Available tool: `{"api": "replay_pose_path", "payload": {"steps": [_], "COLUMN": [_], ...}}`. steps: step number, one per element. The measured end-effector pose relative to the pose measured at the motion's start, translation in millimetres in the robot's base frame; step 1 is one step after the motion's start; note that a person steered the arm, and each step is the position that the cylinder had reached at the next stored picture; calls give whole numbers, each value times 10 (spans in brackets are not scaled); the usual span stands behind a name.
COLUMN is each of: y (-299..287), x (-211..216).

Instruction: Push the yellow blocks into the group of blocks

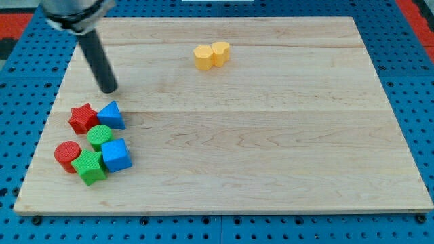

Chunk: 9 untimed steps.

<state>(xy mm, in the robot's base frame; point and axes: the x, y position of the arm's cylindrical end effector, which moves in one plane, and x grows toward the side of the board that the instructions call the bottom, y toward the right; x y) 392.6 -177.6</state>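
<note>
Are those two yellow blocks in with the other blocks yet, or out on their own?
Out. The yellow blocks sit together near the view's top, far from the group of blocks at lower left.

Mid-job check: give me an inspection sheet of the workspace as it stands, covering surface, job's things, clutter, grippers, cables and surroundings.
Surface: pale wooden board.
Job's things: yellow hexagon block and second yellow block touching each other near the view's top centre, far from the group. The group sits at the view's lower left: red star block, blue triangle block, green cylinder block, blue cube block, red cylinder block, green block.
Clutter: nothing seen.
Grippers: none fitted; my tip is just above the group, well to the left of the yellow blocks, touching no block.
Cables: nothing seen.
Surroundings: blue perforated base around the board; red patches at the top corners.
</note>
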Motion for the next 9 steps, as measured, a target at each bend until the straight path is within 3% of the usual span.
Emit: {"api": "replay_pose_path", "payload": {"steps": [2, 3, 4, 5, 6, 8, 9], "y": [96, 325, 1669, 2646, 2863, 1666, 1963], "x": [554, 278, 36, -602, -1085, -806, -961]}}
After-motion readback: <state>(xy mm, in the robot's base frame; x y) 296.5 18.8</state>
